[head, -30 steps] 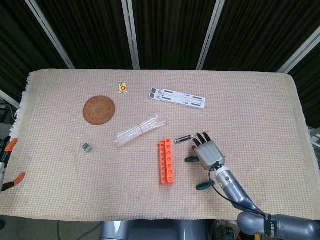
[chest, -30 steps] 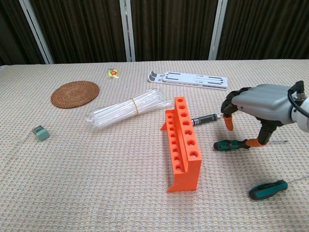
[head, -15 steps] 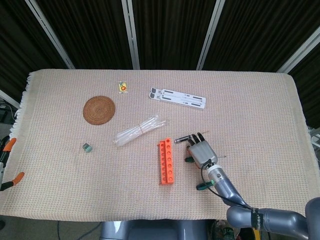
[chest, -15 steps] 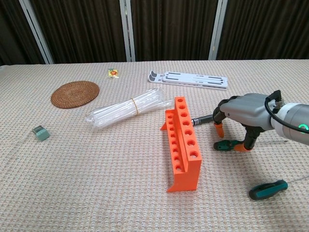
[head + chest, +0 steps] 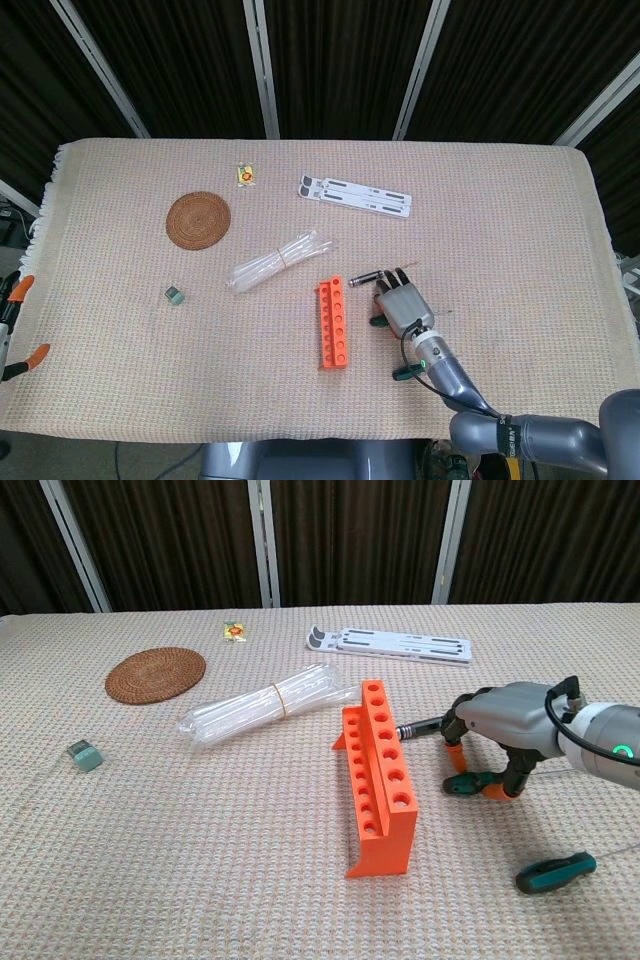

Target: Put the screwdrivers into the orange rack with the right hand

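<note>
The orange rack (image 5: 333, 323) (image 5: 380, 775) stands mid-table with its holes up. Right of it my right hand (image 5: 402, 305) (image 5: 505, 720) arches over a green-handled screwdriver (image 5: 378, 320) (image 5: 468, 784) that lies flat on the cloth. Its orange fingertips (image 5: 457, 759) stand on either side of the handle, and the tool is not lifted. A black screwdriver (image 5: 366, 277) (image 5: 424, 727) lies just beyond the hand. A second green screwdriver (image 5: 408, 370) (image 5: 555, 871) lies nearer the front edge. Of my left hand (image 5: 22, 320) only spread fingers show, off the table's left edge, holding nothing.
A bundle of clear tubes (image 5: 280, 259) (image 5: 265, 708) lies left of the rack's far end. A round woven coaster (image 5: 198, 219), a white folding stand (image 5: 355, 196), a small green block (image 5: 175, 294) and a small packet (image 5: 244, 174) lie farther off.
My right hand has moved left toward the rack and sunk lower over the green screwdriver, its fingers drawing in around the handle. The screwdriver has hardly shifted.
</note>
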Controlling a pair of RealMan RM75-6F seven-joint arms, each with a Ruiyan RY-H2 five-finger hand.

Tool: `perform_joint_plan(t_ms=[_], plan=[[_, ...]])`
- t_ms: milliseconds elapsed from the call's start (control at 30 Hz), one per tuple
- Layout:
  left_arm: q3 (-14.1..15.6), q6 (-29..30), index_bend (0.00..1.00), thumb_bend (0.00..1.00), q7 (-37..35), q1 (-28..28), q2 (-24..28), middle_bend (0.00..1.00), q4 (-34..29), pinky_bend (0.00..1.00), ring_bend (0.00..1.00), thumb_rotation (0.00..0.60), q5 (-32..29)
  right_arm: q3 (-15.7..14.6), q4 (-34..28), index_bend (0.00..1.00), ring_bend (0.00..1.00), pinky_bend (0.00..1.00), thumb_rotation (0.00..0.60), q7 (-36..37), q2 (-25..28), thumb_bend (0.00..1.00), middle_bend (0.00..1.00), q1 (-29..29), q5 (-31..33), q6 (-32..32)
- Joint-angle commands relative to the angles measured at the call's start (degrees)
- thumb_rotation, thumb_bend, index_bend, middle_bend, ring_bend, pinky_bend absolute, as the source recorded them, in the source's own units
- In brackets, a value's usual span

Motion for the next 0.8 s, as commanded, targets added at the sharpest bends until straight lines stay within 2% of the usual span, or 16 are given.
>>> perform_joint_plan(t_ms=[33, 367, 533, 633, 800], plan=[[0.04, -0.08, 0.00, 0.20, -0.03, 0.00, 0.03, 0.00, 0.00, 0.00, 0.00, 0.600, -0.06, -0.32, 0.16, 0.47, 0.00, 0.00, 0.600, 0.47, -0.21, 0.27, 0.15, 0.21, 0.04, 0.05], [0.09, 0.04, 0.00, 0.20, -0.47, 0.25, 0.04, 0.00, 0.35, 0.00, 0.00, 0.600, -0.44, -1.03, 1.22, 0.53, 0.00, 0.00, 0.600, 2.94, -0.71, 0.35, 0.16, 0.53, -0.18, 0.09], [0.10, 0.18, 0.00, 0.20, -0.56, 0.23, -0.02, 0.00, 0.39, 0.00, 0.00, 0.600, -0.20, -0.23, -0.72, 0.57, 0.00, 0.00, 0.600, 6.28, 0.76, 0.37, 0.18, 0.17, -1.13, 0.15], [0.09, 0.30, 0.00, 0.20, -0.48, 0.22, 0.05, 0.00, 0.33, 0.00, 0.00, 0.600, -0.08, 1.09, -3.41, 0.58, 0.00, 0.00, 0.600, 10.25, 3.08, 0.38, 0.18, -0.33, -2.16, -0.26], [0.16, 0.34, 0.00, 0.20, -0.17, 0.15, 0.14, 0.00, -0.18, 0.00, 0.00, 0.600, 0.21, 5.05, -9.49, 0.61, 0.00, 0.00, 0.600, 22.60, 9.15, 0.39, 0.20, -1.50, -2.21, -5.39]])
